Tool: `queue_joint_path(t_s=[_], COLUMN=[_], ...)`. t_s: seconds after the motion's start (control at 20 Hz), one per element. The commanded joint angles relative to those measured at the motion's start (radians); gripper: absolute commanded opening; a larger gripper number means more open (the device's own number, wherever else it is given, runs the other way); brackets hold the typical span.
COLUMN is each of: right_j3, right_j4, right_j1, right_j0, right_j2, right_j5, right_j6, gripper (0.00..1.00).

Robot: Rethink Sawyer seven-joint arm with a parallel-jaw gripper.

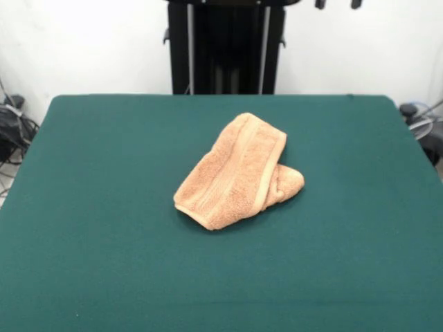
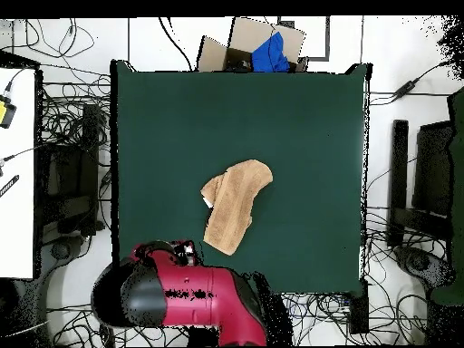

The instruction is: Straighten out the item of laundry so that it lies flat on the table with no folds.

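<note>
Bench [image 1: 90, 270]: dark green, matte, felt-like nap, broad and rectangular. The nearest stretch in the front view carries nothing but that cloth surface.

Towel [image 1: 235, 173]: peach-orange terry, looped pile, lying near the bench's middle, a little toward my pedestal side as the overhead view [image 2: 234, 207] shows it. It is folded over on itself into a thick, elongated pad, rounded at one end and straight with corners at the other. A woven border band runs lengthwise along the upper layer, parallel to the fold edge. A second, smaller lobe of the same cloth pokes out from under the top layer on one side, bunched and rounded.

Long axis: diagonal. In the front view it runs from the near-left end up to the far-right end. In the overhead view the same axis runs from the end nearer my base up and rightward to a broader end farther out. Edges look soft and thick, doubled.

Pedestal [image 1: 225, 48]: black upright column at the bench's far side, against a white wall.

My gripper [image 1: 338, 4]: only two dark tips show at the top edge of the front view, well apart from the towel. I cannot tell how far apart they stand; nothing visible hangs from them. My red and black arm [image 2: 186, 294] sits drawn back at my base edge of the bench in the overhead view.
</note>
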Motion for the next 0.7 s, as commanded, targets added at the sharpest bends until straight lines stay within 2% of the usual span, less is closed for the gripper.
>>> queue_joint_path(t_s=[0.05, 0.35, 0.5, 0.7], right_j3=[-0.074, -0.095, -0.086, -0.112], right_j4=[0.007, 0.008, 0.011, 0.01], right_j1=[0.102, 0.181, 0.255, 0.276], right_j0=[-0.062, -0.117, -0.157, -0.147], right_j2=[-0.01, 0.022, 0.054, 0.046], right_j5=[0.014, -0.06, -0.166, -0.173], right_j6=[0.175, 0.154, 0.15, 0.172], gripper=[1.0, 1.0, 1.0, 1.0])
